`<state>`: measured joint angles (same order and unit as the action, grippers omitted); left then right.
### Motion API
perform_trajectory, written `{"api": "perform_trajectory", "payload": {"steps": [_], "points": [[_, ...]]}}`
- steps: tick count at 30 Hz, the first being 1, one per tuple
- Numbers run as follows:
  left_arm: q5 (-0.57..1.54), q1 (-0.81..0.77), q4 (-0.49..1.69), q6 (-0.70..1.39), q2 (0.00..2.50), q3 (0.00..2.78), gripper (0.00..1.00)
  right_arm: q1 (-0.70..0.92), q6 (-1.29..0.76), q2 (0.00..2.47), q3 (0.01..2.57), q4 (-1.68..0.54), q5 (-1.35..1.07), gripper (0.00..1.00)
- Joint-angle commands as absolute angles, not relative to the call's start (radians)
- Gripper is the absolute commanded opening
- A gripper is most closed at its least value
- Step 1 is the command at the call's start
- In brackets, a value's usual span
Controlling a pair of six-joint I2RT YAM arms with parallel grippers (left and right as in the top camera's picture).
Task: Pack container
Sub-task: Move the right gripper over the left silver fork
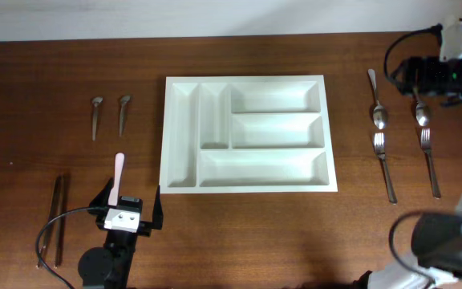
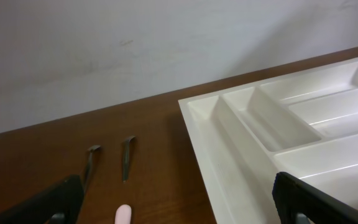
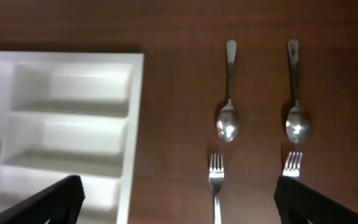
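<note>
Your white cutlery tray (image 1: 168, 136) lies flat at the middle of the table (image 1: 46, 72). Your left gripper (image 1: 129, 202) hangs spread wide near its front-left corner, a pink handle tip (image 2: 123, 214) between the fingers. Your right gripper (image 3: 176, 183), equally wide, hovers over two spoons (image 3: 227, 121) and two forks (image 3: 215, 174) right of the tray.

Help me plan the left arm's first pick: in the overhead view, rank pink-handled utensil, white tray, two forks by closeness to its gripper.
1. Pink-handled utensil, just ahead of the left gripper.
2. White tray, to its right.
3. Two forks, far right.
</note>
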<state>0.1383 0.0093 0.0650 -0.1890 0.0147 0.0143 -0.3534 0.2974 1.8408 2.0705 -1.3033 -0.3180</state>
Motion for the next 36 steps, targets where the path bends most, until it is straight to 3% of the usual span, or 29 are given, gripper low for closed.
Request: {"api": "perform_trajectory", "payload": {"steps": [1,5,13,22,30,36], "points": [[0.134,0.016,0.067,-0.177,0.005,0.009,0.99,-0.361,0.311,1.922,2.094,-1.298,-0.246,0.99],[0.134,0.016,0.067,-0.177,0.005,0.009,0.99,-0.361,0.310,2.024,2.093,-1.316,-0.115,0.99],[0.134,0.016,0.067,-0.177,0.005,0.009,0.99,-0.361,0.303,2.100,2.093,-1.401,-0.118,0.99],[0.134,0.016,0.067,-0.177,0.005,0.009,0.99,-0.360,0.292,2.087,2.085,-1.657,-0.001,0.99],[0.134,0.016,0.067,-0.177,0.005,0.009,0.99,-0.361,0.223,2.083,2.056,-1.600,0.035,0.98],[0.134,0.016,0.067,-0.177,0.005,0.009,0.99,-0.361,0.219,2.083,1.882,-1.467,0.064,0.99]]}}
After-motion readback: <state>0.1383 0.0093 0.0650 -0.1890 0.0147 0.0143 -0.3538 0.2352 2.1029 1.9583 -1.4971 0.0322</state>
